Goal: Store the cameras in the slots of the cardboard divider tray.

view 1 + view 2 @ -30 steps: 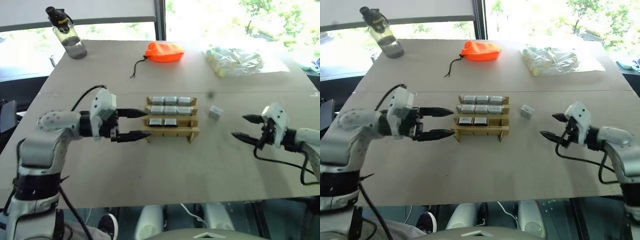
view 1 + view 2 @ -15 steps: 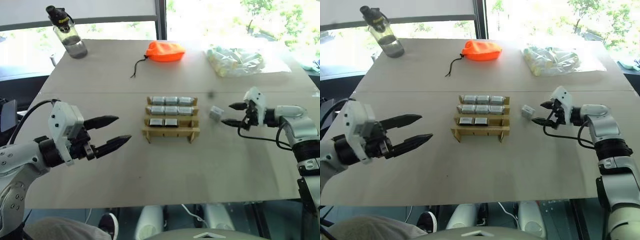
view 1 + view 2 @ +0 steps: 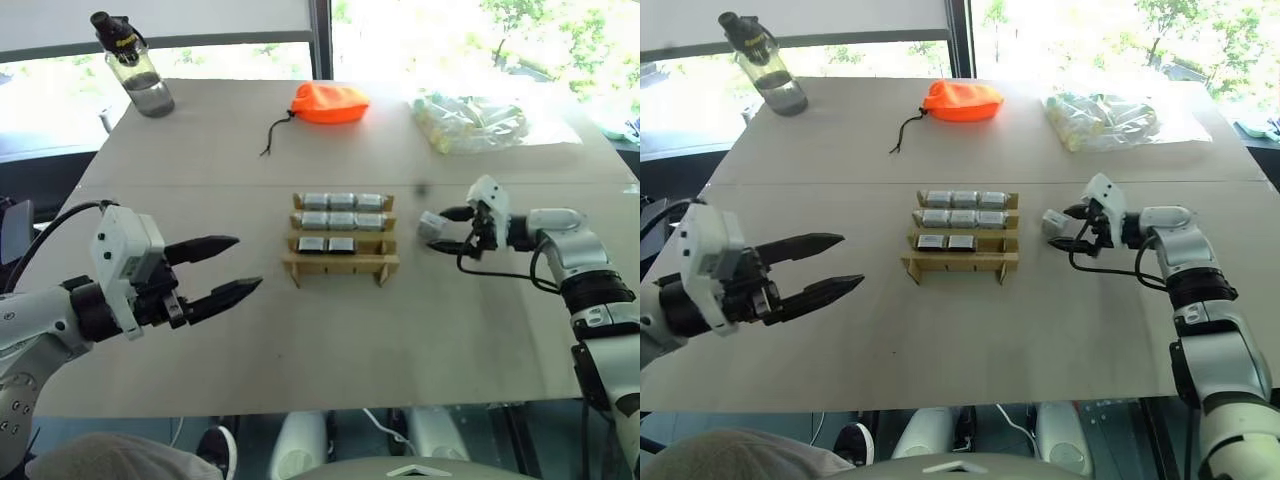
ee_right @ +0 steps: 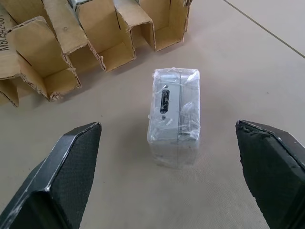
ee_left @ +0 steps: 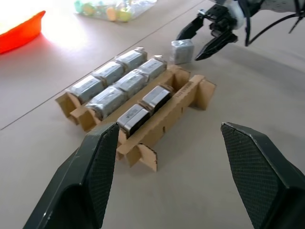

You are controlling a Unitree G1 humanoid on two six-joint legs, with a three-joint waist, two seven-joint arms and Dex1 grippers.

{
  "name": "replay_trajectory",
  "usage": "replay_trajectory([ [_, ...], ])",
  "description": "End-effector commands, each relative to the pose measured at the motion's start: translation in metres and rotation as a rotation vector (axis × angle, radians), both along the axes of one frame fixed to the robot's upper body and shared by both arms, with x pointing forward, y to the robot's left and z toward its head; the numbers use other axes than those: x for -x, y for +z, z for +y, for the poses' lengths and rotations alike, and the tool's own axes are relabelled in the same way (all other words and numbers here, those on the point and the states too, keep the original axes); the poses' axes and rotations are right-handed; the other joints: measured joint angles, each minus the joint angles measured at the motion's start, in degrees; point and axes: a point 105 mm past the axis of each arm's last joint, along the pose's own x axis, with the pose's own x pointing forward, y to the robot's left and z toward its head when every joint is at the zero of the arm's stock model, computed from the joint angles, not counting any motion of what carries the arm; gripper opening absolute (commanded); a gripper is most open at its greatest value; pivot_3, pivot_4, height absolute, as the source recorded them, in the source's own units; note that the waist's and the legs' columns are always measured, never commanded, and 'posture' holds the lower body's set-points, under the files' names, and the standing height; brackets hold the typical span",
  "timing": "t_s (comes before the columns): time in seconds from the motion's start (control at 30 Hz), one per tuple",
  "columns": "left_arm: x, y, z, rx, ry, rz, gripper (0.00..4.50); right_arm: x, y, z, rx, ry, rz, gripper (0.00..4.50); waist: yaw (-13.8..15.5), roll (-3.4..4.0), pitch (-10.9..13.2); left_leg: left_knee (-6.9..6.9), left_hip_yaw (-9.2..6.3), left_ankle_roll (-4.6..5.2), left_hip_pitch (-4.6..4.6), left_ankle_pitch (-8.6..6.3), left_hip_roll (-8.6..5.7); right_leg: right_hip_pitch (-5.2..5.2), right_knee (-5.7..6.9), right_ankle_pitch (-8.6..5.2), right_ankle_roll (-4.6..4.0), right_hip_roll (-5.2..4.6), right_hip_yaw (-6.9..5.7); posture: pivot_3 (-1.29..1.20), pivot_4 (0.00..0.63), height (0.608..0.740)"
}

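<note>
Now | tray [image 4: 28,62] print unreadable | right tool [image 4: 167,157] spread around loose camera [image 4: 174,114] | left tool [image 3: 228,268] spread

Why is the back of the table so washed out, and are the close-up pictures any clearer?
Head views: sunlight through the windows bleaches the table's far end and the bag there. Left wrist view: the pouch glows, overexposed, while the tray is clear. Right wrist view: the loose camera is evenly lit and sharp, its plastic wrap glinting slightly, with the right hand's fingers at either side.
</note>
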Motion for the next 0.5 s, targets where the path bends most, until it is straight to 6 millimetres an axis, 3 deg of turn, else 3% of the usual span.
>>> replay_trajectory([
  [0.03,0.004,0.005,-0.006,-0.028,-0.069,-0.018,3.51,-0.005,0.018,0.002,-0.03,-0.001,-0.059,4.5,0.0,0.0,0.0,0.0,0.01,0.0,0.0,0.0,0.0,0.0,0.0,0.0,0.0,0.0,-0.01,0.0,0.15,0.74],
  [0.2,0.001,0.009,-0.005,-0.049,-0.083,-0.032,3.51,-0.007,0.02,-0.001,-0.039,-0.027,-0.067,4.5,0.0,0.02,0.0,0.0,0.02,0.0,0.0,0.0,-0.01,0.0,-0.01,0.0,0.0,-0.01,-0.06,0.0,0.15,0.74],
  [0.27,0.0,0.01,-0.005,-0.055,-0.088,-0.035,3.59,-0.007,0.021,-0.003,-0.038,-0.035,-0.07,3.97,0.0,0.05,0.0,0.0,0.02,0.0,-0.01,0.0,-0.01,0.0,-0.02,0.0,0.0,-0.01,-0.05,0.0,0.15,0.74],
  [0.3,0.0,0.011,-0.006,-0.058,-0.095,-0.038,3.59,-0.006,0.021,-0.004,-0.038,-0.037,-0.071,3.67,0.0,0.05,0.0,0.0,0.02,0.0,-0.01,0.0,-0.01,0.0,-0.02,0.0,0.0,-0.01,-0.06,0.0,0.15,0.74],
  [0.5,-0.002,0.012,-0.01,-0.063,-0.113,-0.038,3.59,-0.004,0.021,-0.011,-0.032,-0.059,-0.077,0.74,0.0,0.11,0.1,-0.02,0.02,0.0,-0.01,0.0,-0.01,0.0,-0.02,0.0,0.0,-0.01,-0.06,0.0,0.15,0.74],
])
